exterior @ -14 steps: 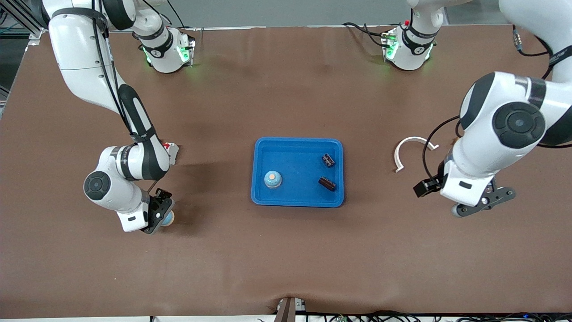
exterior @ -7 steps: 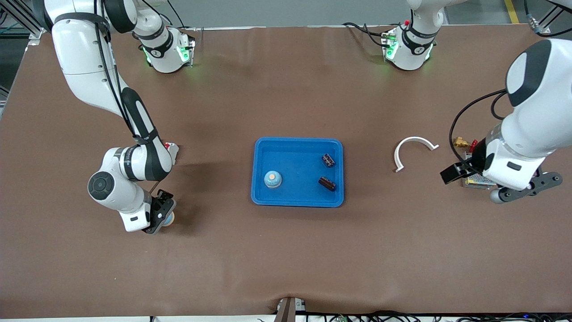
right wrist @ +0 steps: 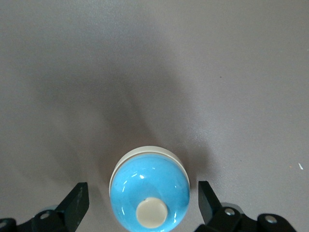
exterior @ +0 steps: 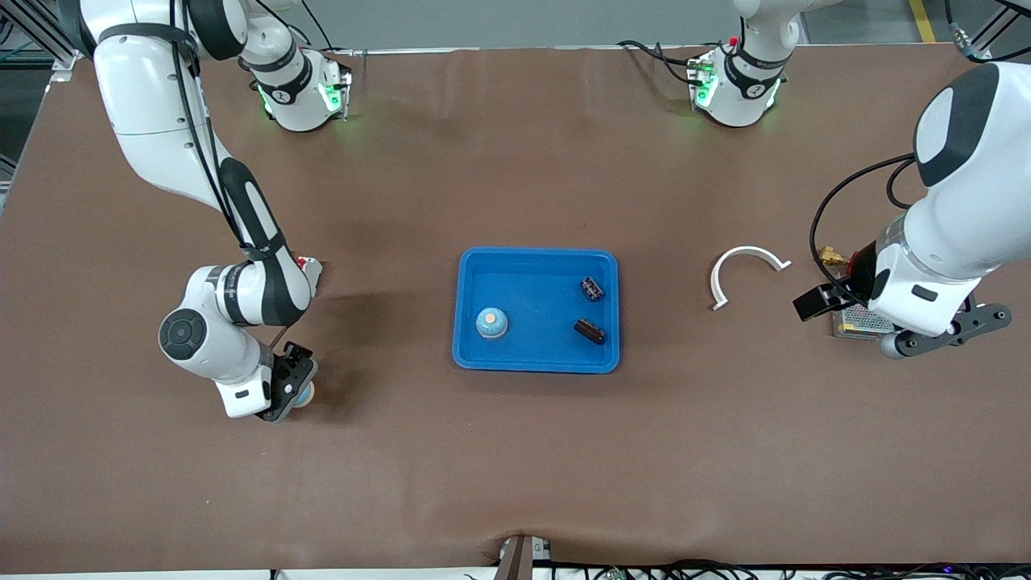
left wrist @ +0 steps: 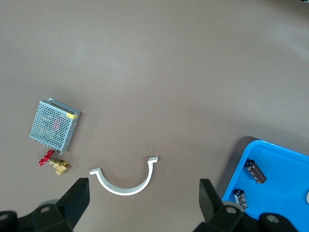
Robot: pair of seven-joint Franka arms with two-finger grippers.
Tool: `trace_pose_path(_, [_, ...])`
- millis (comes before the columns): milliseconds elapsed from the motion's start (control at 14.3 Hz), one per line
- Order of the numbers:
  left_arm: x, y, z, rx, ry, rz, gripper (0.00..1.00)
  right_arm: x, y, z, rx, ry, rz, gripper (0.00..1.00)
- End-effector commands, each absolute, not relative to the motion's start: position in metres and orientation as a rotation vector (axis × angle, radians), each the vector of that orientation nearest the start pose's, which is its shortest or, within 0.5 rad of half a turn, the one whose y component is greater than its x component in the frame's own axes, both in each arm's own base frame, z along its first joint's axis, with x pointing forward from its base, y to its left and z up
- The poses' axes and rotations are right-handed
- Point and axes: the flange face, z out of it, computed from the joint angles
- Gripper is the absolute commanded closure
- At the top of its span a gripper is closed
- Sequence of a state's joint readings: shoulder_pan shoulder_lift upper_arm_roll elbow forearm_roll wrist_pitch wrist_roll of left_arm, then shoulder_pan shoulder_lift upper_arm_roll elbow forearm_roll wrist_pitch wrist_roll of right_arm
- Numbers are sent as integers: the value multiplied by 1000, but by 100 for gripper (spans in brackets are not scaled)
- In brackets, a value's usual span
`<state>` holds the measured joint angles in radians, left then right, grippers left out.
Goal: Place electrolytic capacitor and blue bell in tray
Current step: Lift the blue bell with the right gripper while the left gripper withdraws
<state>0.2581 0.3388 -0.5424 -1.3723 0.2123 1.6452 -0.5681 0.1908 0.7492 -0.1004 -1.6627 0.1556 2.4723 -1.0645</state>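
The bright blue tray lies mid-table. In it stand a blue bell and two dark electrolytic capacitors. My right gripper is low over a second blue bell on the table toward the right arm's end. In the right wrist view that bell sits between the open fingers, which do not touch it. My left gripper is open and empty, up over a metal box. The left wrist view shows a corner of the tray with both capacitors.
A white half-ring clamp lies between the tray and the left arm's end and also shows in the left wrist view. A perforated metal box and a brass valve with a red handle lie beside it. A small white and red part lies near the right arm.
My left arm has swung away from the clamp toward its end of the table and now hangs over the metal box. My right gripper has stayed over the bell.
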Motion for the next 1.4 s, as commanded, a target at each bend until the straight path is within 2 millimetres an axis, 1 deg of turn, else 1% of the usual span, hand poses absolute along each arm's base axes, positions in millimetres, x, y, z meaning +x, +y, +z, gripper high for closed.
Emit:
trace_pose_path(0, [629,-109,558,-3068,-415,4,0,685,68,171,-2694,-1593,-145,0])
trace_pose_path(140, [629,-110,560,-3070,-413,-2,0,685,67,169,-2697,-1587,-145,0])
trace_pose_path(279, [621,-113,578,-3065,-399,-47,0,685,68,169,-2697,-1590,-148,0])
trace_pose_path(349, [617,-114,584,-3067,-359,-55,0,685,68,169,-2698,-1587,-148,0])
trace_pose_path(488, [606,-108,590,-3059,-249,6,0,685,67,169,-2698,-1588,-148,0])
trace_pose_path(628, [598,-99,601,-3062,-197,15,0,685,68,169,-2695,-1594,-150,0])
trace_pose_path(698, [594,-91,608,-3061,-185,15,0,686,68,170,-2693,-1596,-150,3])
trace_pose_path(767, [589,-83,617,-3072,-171,11,0,686,67,170,-2693,-1597,-150,17])
trace_pose_path(837, [584,-75,621,-3081,-151,25,0,686,68,170,-2696,-1590,-150,41])
trace_pose_path(907, [577,-70,625,-3081,-119,32,0,686,67,171,-2698,-1586,-150,43])
trace_pose_path(977, [569,-64,626,-3078,-115,39,0,686,67,171,-2700,-1584,-150,43])
trace_pose_path(1047, [560,-64,627,-3081,-104,46,0,686,67,171,-2699,-1584,-148,44])
trace_pose_path(1116, [555,-58,628,-3103,-105,51,0,686,67,171,-2699,-1582,-146,45])
trace_pose_path(1186, [551,-48,633,-3141,-91,46,0,687,68,172,-2700,-1580,-146,46])
trace_pose_path(1256, [547,-48,635,-3146,-55,44,0,688,68,173,-2701,-1578,-149,46])
trace_pose_path(1326, [543,-39,638,-3146,-45,39,0,689,68,176,-2703,-1575,-153,46])
